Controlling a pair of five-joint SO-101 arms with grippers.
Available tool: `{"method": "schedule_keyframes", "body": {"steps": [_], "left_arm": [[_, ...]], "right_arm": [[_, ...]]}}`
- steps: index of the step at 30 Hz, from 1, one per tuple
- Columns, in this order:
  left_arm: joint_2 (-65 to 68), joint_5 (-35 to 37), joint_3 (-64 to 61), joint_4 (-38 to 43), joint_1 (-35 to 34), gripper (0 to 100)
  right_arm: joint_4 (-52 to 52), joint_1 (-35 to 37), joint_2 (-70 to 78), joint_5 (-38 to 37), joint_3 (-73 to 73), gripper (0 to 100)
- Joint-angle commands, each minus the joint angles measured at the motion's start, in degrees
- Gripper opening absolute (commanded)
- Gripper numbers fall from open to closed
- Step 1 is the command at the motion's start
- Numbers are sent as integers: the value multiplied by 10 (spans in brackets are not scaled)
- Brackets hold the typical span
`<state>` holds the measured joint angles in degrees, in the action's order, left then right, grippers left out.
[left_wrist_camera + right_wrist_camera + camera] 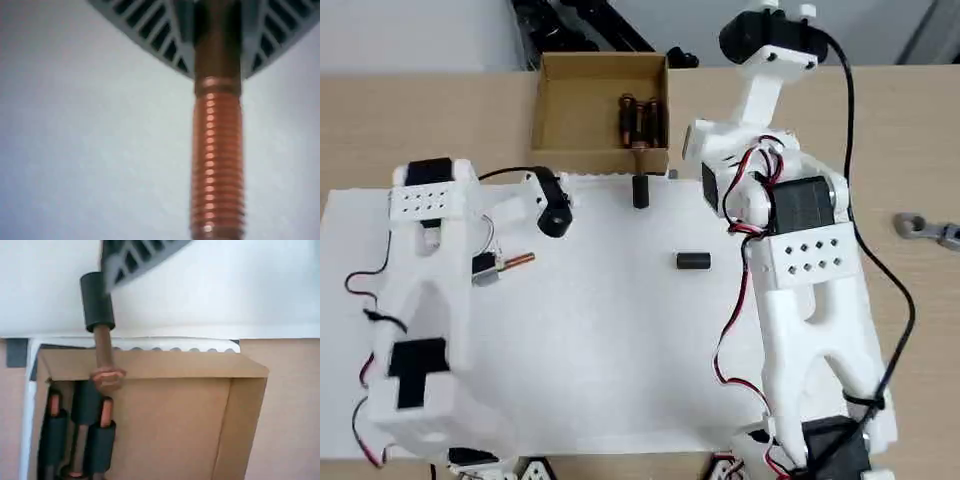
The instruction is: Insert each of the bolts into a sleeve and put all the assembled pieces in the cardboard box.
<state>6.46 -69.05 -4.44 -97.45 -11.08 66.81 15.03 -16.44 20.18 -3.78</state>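
Currently:
- Left gripper (488, 268): pinched on a copper bolt (217, 165) at its head end. The left wrist view shows the ribbed grey jaws closed around the plain shank, with the threaded part sticking out free.
- From above, that bolt points across the foam (600, 350) toward the middle. It sits on the left arm's side, and nothing is on its thread.
- Right gripper (112, 275): above the foam's far edge, just in front of the box (548, 100). One ribbed jaw shows at the frame edge, so I cannot tell whether it is spread or closed.
- Beyond that jaw lies an assembled piece (97, 302), a black sleeve with the shank and hex head coming out toward the box. It looks farther from the camera than a held part would be.
- From above, the piece leans across the box's front wall, its sleeve end out over the foam. Its head end is over the wall.
- Loose sleeve (693, 262): lying on its side on the foam, nearer the right arm and well apart from the held bolt.
- Finished pieces (640, 120): a few lie side by side in the box, by the front wall on the right arm's side.
- The box is open-topped and sits on the table (420, 110), touching the foam's far edge.
- Metal part (925, 228): on the table beyond the right arm, off the foam.
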Motion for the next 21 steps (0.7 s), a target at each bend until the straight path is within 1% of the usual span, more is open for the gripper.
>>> {"method": "schedule_keyframes", "body": {"steps": [1, 4, 7, 10, 12, 14, 21], "left_arm": [[-88, -22, 8, -30, 16, 5], [-146, -29, 8, -30, 46, 5], [-193, -73, 8, -30, 86, 5], [-197, -116, 7, -29, 120, 5], [-176, -158, 0, -22, 127, 5], [-141, -190, -13, 9, 126, 5], [3, -243, -17, 101, 116, 5]], "right_arm": [[0, -1, -25, -2, -4, 194], [0, -1, -25, -2, -4, 194], [0, -1, -25, -2, -4, 194], [-4, -2, -25, -2, -4, 194], [-4, -2, -25, -2, -4, 194], [-4, -3, -25, -2, -4, 194], [-5, -7, -25, -4, -4, 194]]}}
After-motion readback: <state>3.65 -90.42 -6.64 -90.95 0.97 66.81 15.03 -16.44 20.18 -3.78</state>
